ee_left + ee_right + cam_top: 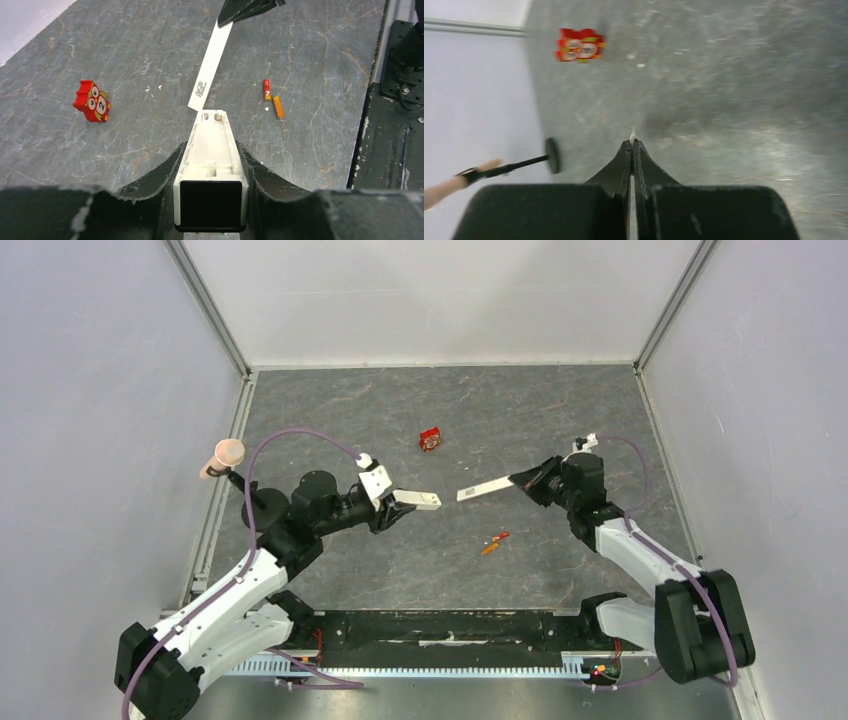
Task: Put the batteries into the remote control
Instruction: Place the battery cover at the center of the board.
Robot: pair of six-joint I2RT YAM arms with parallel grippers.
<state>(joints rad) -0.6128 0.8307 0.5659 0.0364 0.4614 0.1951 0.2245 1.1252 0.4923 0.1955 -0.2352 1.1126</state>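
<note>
My left gripper (392,506) is shut on the white remote control (417,501) and holds it above the table; in the left wrist view the remote control (212,145) shows its open battery recess, which holds no battery. My right gripper (528,480) is shut on the thin white cover strip (485,488), which points toward the remote; in the right wrist view only the cover strip's edge (633,134) shows between the fingers. The two orange-red batteries (494,542) lie on the table between the arms, also in the left wrist view (272,98).
A small red owl-shaped block (430,439) lies at the back middle, also in the left wrist view (93,101) and right wrist view (579,45). A pink-tipped rod (222,459) stands at the left wall. White walls ring the grey table (330,410).
</note>
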